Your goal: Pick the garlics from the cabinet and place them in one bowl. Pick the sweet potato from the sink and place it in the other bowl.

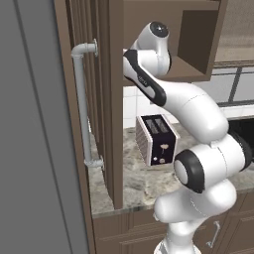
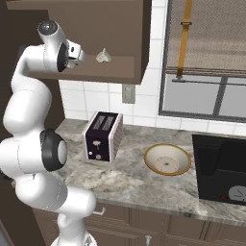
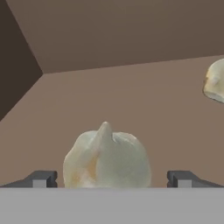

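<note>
1. Here the end effector [image 3: 111, 178] stands fully open inside the cabinet [image 2: 120, 29], holding nothing.
2. One garlic [image 3: 107, 159] sits between its fingertips; another garlic [image 3: 215, 81] lies at two o'clock.

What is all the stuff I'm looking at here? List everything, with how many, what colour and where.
Off-white pointed garlic bulbs: two, on the cabinet shelf; one between the fingertips, one further right.
Dark brown wooden wall cabinet: one, above the counter.
Shallow cream-white bowl with a golden-brown rim: one, on the counter beside the sink.
Black recessed sink: one, right end of counter.
Boxy toaster: one, dark front with pale sides, on the counter below the cabinet.
Speckled grey stone counter: one.
Tall grey fridge: one, far left.
Window with tan blind: one, above the sink.
Two-finger gripper: one, dark tips, open either side of the near garlic.
</note>
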Tool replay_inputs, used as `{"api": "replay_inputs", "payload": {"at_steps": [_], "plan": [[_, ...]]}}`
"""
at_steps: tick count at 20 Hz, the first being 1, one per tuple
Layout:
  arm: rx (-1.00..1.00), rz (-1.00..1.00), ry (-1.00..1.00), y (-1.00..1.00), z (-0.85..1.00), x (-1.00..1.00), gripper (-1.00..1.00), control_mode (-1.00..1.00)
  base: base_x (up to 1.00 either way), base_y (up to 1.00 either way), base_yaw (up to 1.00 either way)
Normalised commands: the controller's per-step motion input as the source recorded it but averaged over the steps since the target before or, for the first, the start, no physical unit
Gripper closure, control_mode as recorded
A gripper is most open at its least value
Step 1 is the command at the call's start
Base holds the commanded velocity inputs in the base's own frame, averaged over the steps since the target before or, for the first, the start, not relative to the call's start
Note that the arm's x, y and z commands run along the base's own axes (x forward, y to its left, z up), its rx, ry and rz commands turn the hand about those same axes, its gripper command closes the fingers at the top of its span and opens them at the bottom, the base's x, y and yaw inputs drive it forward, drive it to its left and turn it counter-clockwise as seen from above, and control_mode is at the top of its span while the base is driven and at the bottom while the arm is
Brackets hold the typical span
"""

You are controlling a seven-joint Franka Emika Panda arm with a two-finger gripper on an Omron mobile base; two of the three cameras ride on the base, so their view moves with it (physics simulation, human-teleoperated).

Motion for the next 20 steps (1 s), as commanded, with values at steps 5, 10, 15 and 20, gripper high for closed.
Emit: {"api": "replay_inputs", "payload": {"at_steps": [5, 10, 15, 20], "plan": [[0.0, 0.0, 0.06, 0.01, 0.0, 0.28, -1.0, -1.0, 0.0, 0.0, 0.0], [0.0, 0.0, 0.04, 0.03, 0.0, 0.17, -1.0, -1.0, 0.0, 0.0, 0.0], [0.0, 0.0, 0.0, 0.0, 0.0, 0.0, -1.0, -1.0, 0.0, 0.0, 0.0], [0.0, 0.0, 0.0, 0.0, 0.0, 0.0, -1.0, -1.0, 0.0, 0.0, 0.0]]}}
